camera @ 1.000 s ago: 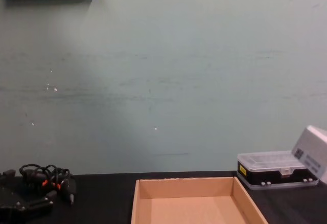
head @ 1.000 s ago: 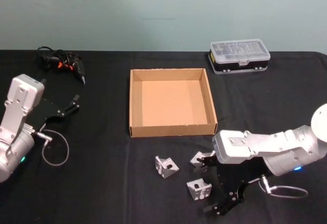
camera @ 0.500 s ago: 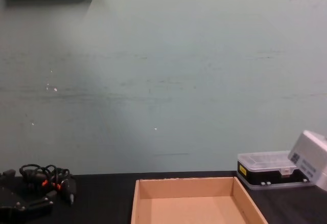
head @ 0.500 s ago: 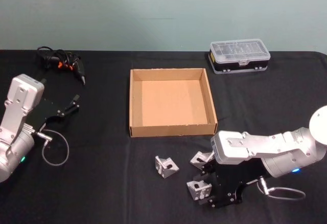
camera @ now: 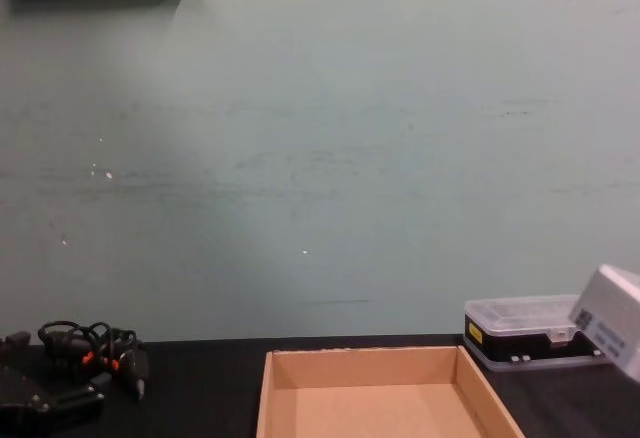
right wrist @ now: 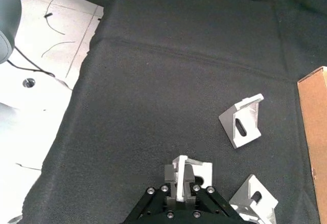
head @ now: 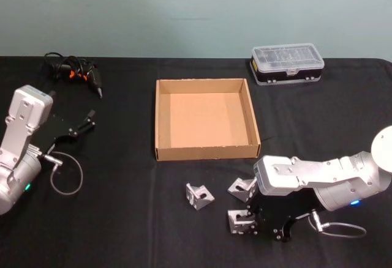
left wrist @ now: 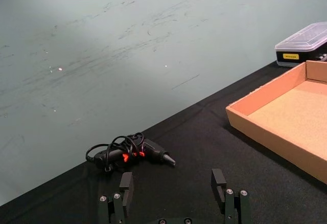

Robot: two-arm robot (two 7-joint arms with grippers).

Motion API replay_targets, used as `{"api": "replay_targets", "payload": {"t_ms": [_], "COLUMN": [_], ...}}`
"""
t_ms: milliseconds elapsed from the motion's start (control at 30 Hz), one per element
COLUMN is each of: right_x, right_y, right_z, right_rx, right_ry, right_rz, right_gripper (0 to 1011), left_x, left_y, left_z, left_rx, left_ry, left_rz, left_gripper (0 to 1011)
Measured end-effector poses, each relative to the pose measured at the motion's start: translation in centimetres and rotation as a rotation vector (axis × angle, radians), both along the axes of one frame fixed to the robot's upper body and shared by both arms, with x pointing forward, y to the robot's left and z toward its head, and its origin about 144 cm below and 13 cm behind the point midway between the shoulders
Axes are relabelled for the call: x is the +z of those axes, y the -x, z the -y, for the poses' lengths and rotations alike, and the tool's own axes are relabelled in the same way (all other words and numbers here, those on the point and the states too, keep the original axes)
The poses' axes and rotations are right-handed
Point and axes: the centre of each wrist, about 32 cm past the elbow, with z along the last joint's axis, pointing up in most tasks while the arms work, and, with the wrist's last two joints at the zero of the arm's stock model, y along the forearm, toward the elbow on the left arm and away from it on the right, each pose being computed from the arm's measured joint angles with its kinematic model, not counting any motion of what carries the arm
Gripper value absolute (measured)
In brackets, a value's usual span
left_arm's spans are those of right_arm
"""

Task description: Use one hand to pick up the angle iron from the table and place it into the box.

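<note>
Silver angle iron (right wrist: pixel 202 169) pinched, half-hidden, in right gripper (right wrist: pixel 180 177); left gripper (left wrist: pixel 172 177) parked.

Even, diffuse room light brightens the wall (camera: pixel 320 158) and leaves the matte table (head: pixel 122 231) dark.

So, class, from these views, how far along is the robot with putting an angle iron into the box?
Done: nothing yet; the box is empty. In hand: the right pincer is closed on the nearest angle iron, which appears to rest on the table. To do: lift it, carry it over the box, release. Two more angle irons lie beside it; the left pincer sits open at the table's left.
</note>
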Motion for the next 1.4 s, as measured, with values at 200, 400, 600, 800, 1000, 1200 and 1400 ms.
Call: {"api": "replay_targets", "payload": {"t_ms": [200, 400, 600, 800, 1000, 1200, 1400], "right_x": [0.0, 0.7, 2.0, 3.1, 3.5, 3.2, 2.4], "right_y": [0.2, 0.6, 1.2, 1.3, 0.9, -0.1, -1.8], "right_z": [0.0, 0.2, 0.5, 0.9, 0.6, -0.2, -1.1], "right_rx": [-0.004, -0.016, -0.04, -0.129, -0.256, -0.395, -0.525], "right_ry": [-0.008, -0.056, -0.136, -0.231, -0.287, -0.291, -0.312], "right_rz": [0.006, 0.024, 0.059, 0.1, 0.136, 0.178, 0.183], "right_gripper": [69, 69, 69, 69, 69, 69, 69], "left_x": [0.0, 0.0, 0.0, 0.0, 0.0, 0.0, 0.0], "left_y": [0.0, 0.0, 0.0, 0.0, 0.0, 0.0, 0.0], "left_z": [0.0, 0.0, 0.0, 0.0, 0.0, 0.0, 0.0], "left_rx": [0.0, 0.0, 0.0, 0.0, 0.0, 0.0, 0.0], "left_ry": [0.0, 0.0, 0.0, 0.0, 0.0, 0.0, 0.0], "left_rz": [0.0, 0.0, 0.0, 0.0, 0.0, 0.0, 0.0], "left_gripper": [1000, 1000, 1000, 1000, 1000, 1000, 1000]}}
